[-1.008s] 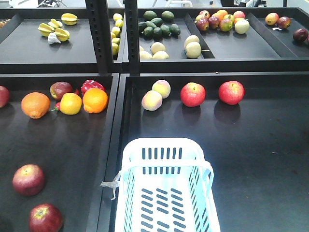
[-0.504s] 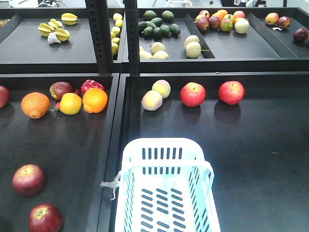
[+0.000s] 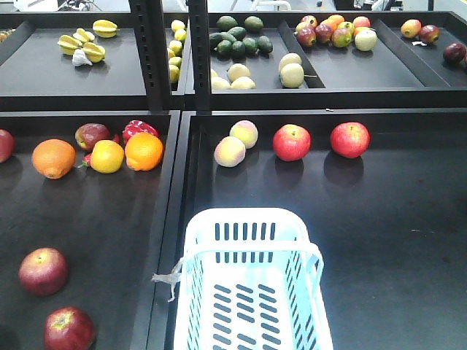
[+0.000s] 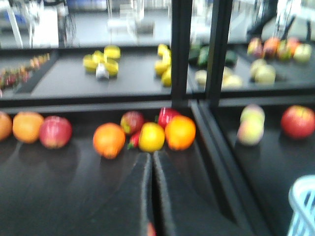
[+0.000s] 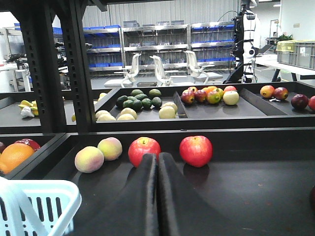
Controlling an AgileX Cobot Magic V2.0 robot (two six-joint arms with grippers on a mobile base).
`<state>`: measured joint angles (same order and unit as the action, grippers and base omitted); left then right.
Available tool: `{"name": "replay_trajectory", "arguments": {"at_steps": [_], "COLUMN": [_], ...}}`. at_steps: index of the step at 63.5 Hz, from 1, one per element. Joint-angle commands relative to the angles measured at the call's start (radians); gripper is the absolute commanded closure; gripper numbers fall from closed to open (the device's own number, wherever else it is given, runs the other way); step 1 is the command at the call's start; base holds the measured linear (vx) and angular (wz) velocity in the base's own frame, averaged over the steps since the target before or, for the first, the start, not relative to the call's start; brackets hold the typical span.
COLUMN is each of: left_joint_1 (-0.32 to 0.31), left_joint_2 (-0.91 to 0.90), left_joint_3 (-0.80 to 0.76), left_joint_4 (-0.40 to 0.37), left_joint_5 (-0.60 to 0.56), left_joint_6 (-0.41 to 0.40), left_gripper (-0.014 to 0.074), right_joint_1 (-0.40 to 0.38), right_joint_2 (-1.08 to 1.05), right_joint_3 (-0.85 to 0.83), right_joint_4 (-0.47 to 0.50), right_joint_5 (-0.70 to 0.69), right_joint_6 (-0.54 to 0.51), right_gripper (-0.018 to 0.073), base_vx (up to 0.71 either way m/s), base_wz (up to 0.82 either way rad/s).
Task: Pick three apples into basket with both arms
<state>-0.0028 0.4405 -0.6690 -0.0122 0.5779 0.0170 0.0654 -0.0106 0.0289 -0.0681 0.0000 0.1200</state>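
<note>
Two dark red apples lie near the front of the left tray, one (image 3: 43, 270) behind the other (image 3: 68, 329). A third dark red apple (image 3: 4, 144) is cut off by the left edge and shows again, blurred, in the left wrist view (image 4: 55, 132). The pale blue-white basket (image 3: 248, 216) stands empty at the front centre. Neither gripper shows in the front view. My left gripper (image 4: 151, 156) is shut and empty, over the left tray. My right gripper (image 5: 157, 157) is shut and empty, well back from the bright red apples (image 5: 144, 149).
Two bright red apples (image 3: 291, 142) (image 3: 349, 139) and two peaches (image 3: 230, 152) lie in the right tray. Oranges (image 3: 53, 158), a lemon and a pepper cluster in the left tray. A raised divider (image 3: 175, 219) separates the trays. Black uprights (image 3: 149, 51) front a back shelf of fruit.
</note>
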Motion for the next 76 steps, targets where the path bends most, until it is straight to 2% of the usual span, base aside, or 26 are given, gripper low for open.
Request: {"name": "replay_trajectory", "arguments": {"at_steps": [1,7,16,33,41,58,62,67,72,76], "left_joint_1": [0.002,0.002,0.002,0.002,0.002,0.002,0.002,0.001,-0.023,-0.061], "left_joint_2": [0.106,0.177,0.245,0.260,0.260,0.262,0.272,0.294,0.316,0.337], "left_joint_3": [-0.091,-0.136,-0.149,-0.149,-0.149,-0.149,-0.149,-0.149,-0.149,-0.149], "left_joint_4": [-0.006,-0.006,-0.006,-0.011,-0.035,-0.044,-0.044,-0.074,-0.165,-0.267], "left_joint_5": [0.035,0.131,0.203,0.224,0.234,0.231,0.216,0.204,0.193,0.185], "left_joint_6": [0.042,0.070,0.079,0.078,0.079,0.086,0.091,0.170,0.294,0.432], "left_gripper": [0.0603,0.0603,0.0603,0.0569,0.0456,0.0011,-0.0055,-0.0112,-0.0120,-0.0114], "right_joint_1": [-0.005,-0.005,-0.005,-0.005,-0.005,-0.005,-0.005,-0.005,-0.005,-0.005], "right_joint_2": [-0.011,-0.011,-0.011,-0.011,-0.011,-0.011,-0.011,-0.011,-0.011,-0.011], "right_joint_3": [0.014,0.014,0.014,0.014,0.014,0.014,0.014,0.014,0.014,0.014], "right_joint_4": [-0.007,-0.007,-0.007,-0.007,-0.007,-0.007,-0.007,-0.007,-0.007,-0.007], "right_joint_5": [-0.069,-0.069,-0.069,-0.069,-0.069,-0.069,-0.069,-0.069,-0.069,-0.069], "right_joint_6": [-0.001,-0.001,-0.001,-0.001,-0.001,-0.002,-0.002,-0.002,-0.002,-0.002], "right_gripper": [0.0568,0.0568,0.0568,0.0568,0.0568,0.0568,0.0568,0.0568,0.0568,0.0568], "base_vx": [0.00,0.00,0.00,0.00,0.00,0.00,0.00,0.00,0.00,0.00], "base_wz": [0.00,0.00,0.00,0.00,0.00,0.00,0.00,0.00,0.00,0.00]}}
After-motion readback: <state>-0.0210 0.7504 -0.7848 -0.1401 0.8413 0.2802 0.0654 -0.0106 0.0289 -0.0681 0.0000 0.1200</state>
